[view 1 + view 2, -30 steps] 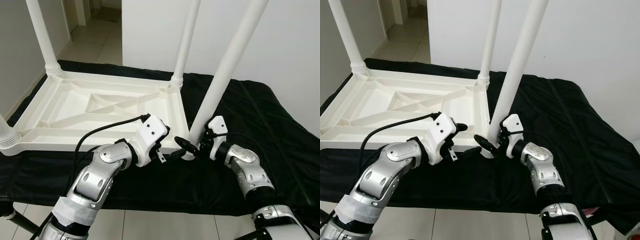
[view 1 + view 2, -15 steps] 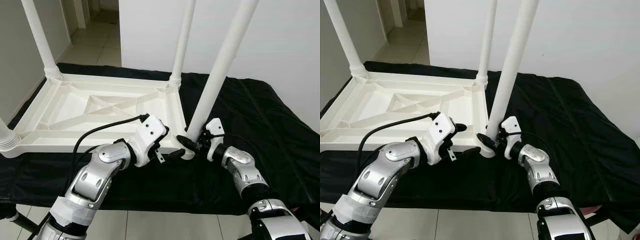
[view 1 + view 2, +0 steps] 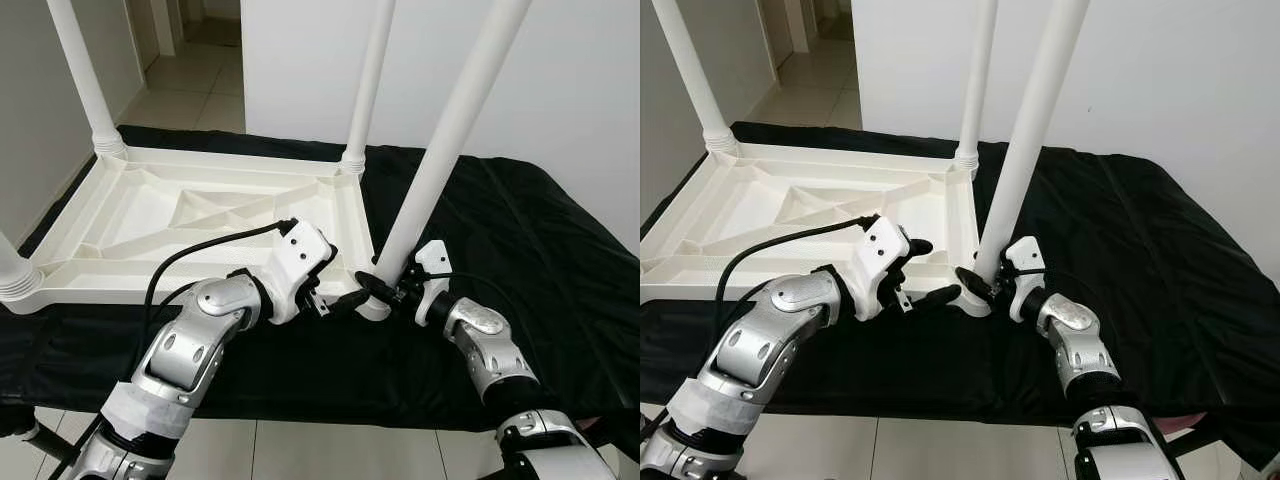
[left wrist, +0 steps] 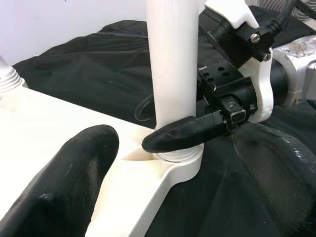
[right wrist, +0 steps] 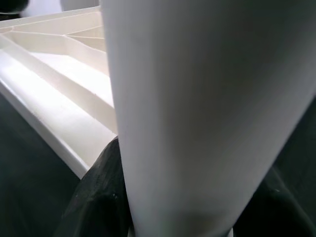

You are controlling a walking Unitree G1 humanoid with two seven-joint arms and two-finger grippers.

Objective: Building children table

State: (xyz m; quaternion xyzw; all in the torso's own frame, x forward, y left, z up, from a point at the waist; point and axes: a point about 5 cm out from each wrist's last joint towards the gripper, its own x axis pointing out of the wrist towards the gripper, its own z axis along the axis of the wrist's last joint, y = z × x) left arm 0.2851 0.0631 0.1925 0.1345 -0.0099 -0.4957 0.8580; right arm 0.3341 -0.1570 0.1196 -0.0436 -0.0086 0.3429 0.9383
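Observation:
A white plastic children's table (image 3: 150, 215) lies upside down on a black-covered surface. Two legs stand upright at its far corners (image 3: 88, 90) (image 3: 366, 90). A third leg (image 3: 440, 150) leans to the right out of the near right corner socket (image 3: 372, 308). My right gripper (image 3: 378, 285) is shut on this leg just above the socket; in the right wrist view the leg (image 5: 197, 108) sits between the black fingers. My left gripper (image 3: 932, 272) is open, straddling the frame beside that corner. Its fingers (image 4: 69, 187) flank the socket in the left wrist view.
The black cloth (image 3: 500, 220) spreads out to the right of the table. A fourth leg's base (image 3: 12, 275) shows at the near left corner. A white wall (image 3: 580, 80) rises behind, a tiled hallway (image 3: 190, 70) opens at the back left, and tiled floor (image 3: 330, 450) lies below the front edge.
My left gripper has edged slightly toward the corner socket. The right gripper has stayed on the leg's base, and the leg's lean has hardly changed. The camera has shifted a little.

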